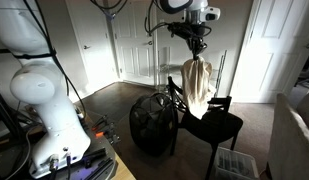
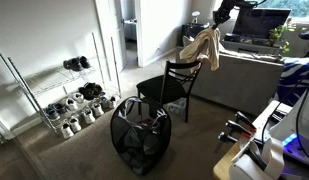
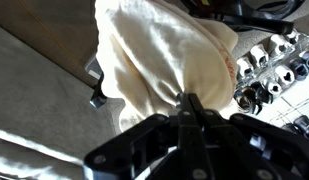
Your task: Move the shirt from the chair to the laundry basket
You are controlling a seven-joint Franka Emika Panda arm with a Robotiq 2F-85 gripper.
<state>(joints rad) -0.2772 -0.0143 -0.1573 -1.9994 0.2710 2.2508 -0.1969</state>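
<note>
The cream shirt (image 1: 198, 85) hangs limp from my gripper (image 1: 197, 46), above the black chair (image 1: 212, 122) and level with its back. My gripper is shut on the shirt's top, pinching a bunch of cloth. In an exterior view the shirt (image 2: 204, 48) dangles over the chair back (image 2: 177, 78). The wrist view shows my shut fingers (image 3: 191, 103) gripping the gathered shirt (image 3: 164, 50), with part of the chair (image 3: 97, 85) below. The round black laundry basket (image 1: 152, 123) stands on the floor beside the chair; it also shows in an exterior view (image 2: 140, 133), open-topped, in front of the chair.
A wire shoe rack (image 2: 69, 95) with several shoes stands by the wall. A small white slotted crate (image 1: 235, 163) sits on the floor near the chair. A sofa (image 2: 249, 75) is behind the chair. White doors (image 1: 134, 45) line the far wall.
</note>
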